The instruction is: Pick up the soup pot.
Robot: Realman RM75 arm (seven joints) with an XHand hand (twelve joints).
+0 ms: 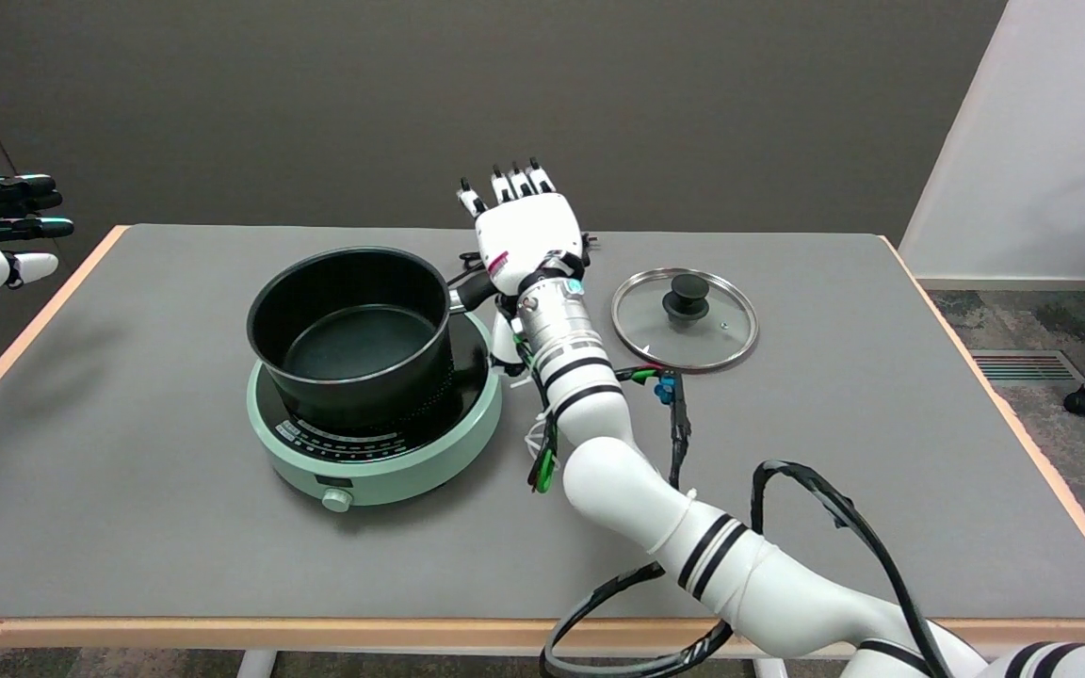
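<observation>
Right hand (526,235) hovers with its back to the camera, fingers (514,181) extended upward and slightly apart, holding nothing we can see. The palm side is hidden from us, so we judge it open but can't check underneath.

The soup pot (354,330) sits just left of the hand, on a mint-green cooker (375,443) on the desk (175,556). Its black handle (469,290) sticks out toward the hand and passes below the wrist area; we can't tell whether the hand touches it.

Risks from here, as we judge them:
- The handle is mostly hidden by the hand and wrist, so closing blind may catch only its tip, and the pot could tilt or rotate out when lifted.
- A one-sided grip on a long handle puts the pot's weight far from the hand, so sagging or slipping is likely if the grip is loose.
- The pot may drag on the cooker's rim and shift the cooker if lifted at an angle.
- The cables (665,405) along the forearm hang near the desk and could snag.
- A sweep to the right of the hand could knock the glass lid (685,320).

Containers: the pot is uncovered and looks empty, with a dark bare bottom visible. The lid lies flat on the desk just right of the hand, knob up, apart from the pot.
</observation>
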